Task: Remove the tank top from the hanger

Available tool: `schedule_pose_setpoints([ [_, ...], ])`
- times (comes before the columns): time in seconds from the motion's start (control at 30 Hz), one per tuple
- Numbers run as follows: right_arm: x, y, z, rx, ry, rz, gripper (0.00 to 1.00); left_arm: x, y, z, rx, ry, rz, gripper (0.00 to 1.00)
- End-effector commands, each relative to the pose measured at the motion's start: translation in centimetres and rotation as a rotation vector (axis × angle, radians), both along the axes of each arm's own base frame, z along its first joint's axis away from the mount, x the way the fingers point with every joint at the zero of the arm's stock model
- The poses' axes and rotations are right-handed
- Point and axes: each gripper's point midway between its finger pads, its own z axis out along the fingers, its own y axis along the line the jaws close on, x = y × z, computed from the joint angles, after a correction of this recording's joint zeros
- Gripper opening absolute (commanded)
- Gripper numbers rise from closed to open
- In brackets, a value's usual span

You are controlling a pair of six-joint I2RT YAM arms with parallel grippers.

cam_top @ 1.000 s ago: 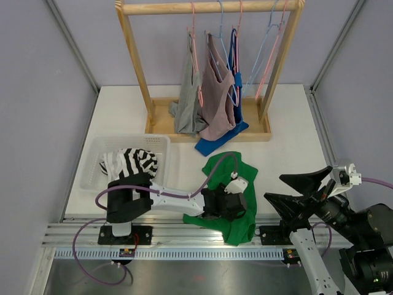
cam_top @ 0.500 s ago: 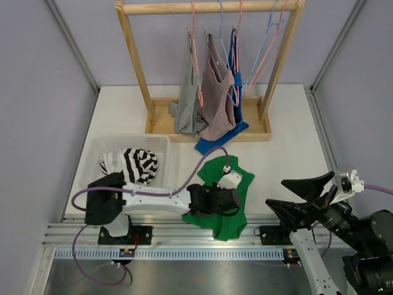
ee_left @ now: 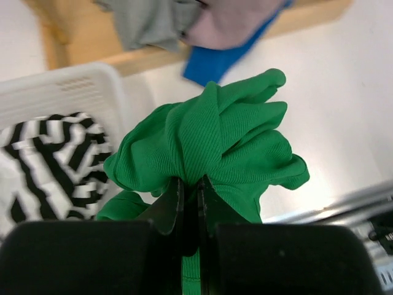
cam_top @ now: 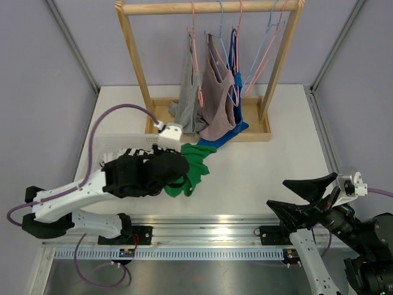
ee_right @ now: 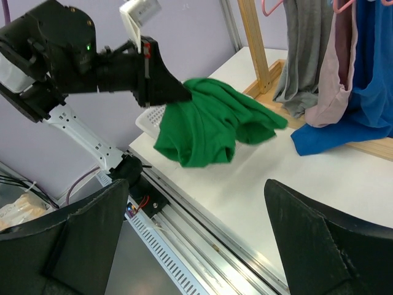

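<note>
1. Lilac walls box in a white bench (cam_top: 276,166), with a wooden rack (cam_top: 138,67) at the back and the arms along the near edge.
2. The left tool (ee_left: 189,190) is pinched together on a bunched fold of the green tank top (ee_left: 209,141). It holds the top off the bench, just beside the white basket (cam_top: 123,142). No hanger shows in the cloth, so I reckon it's free and only the drop is left.
3. First worry is the grip. Only a narrow ridge of fabric sits between the pads and the rest hangs loose below. A quick swing could pull that ridge out and dump the top on the bench.
4. Second worry is the trailing hem. It hangs low next to the basket wall and could snag the rim. Then the top would drape over the edge instead of landing beside the striped garment (ee_left: 43,166).
5. Third worry is how close the rack is. The blue garment (cam_top: 236,126) spills over the rack's base, near the green cloth. A wide arc could brush it or drag it along.
6. The right tool (cam_top: 302,196) sits with its jaws wide apart, holding nothing, well apart from all this. I see no trouble from that side unless it moves in.
</note>
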Motion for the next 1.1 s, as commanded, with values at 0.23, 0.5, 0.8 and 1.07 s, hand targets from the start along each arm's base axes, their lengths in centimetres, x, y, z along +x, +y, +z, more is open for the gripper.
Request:
schedule_pose_setpoints([
  [0.23,0.6,0.0,2.5,0.014,-0.063,-0.011,0.99,4.6,15.7,1.7,0.037,-0.051,0.368,0.00],
  [0.5,4.5,1.1,5.6,0.077,-0.021,0.033,0.99,8.2,19.5,-6.5,0.052,0.201,0.463,0.00],
  [0.8,11.7,3.6,11.5,0.195,0.035,0.154,0.99,9.7,16.0,-15.4,0.007,0.486,0.285,0.31],
  [1.07,22.6,3.0,13.6,0.122,0.093,-0.038,0.99,9.5,16.7,-16.6,0.033,0.518,0.328,0.46],
])
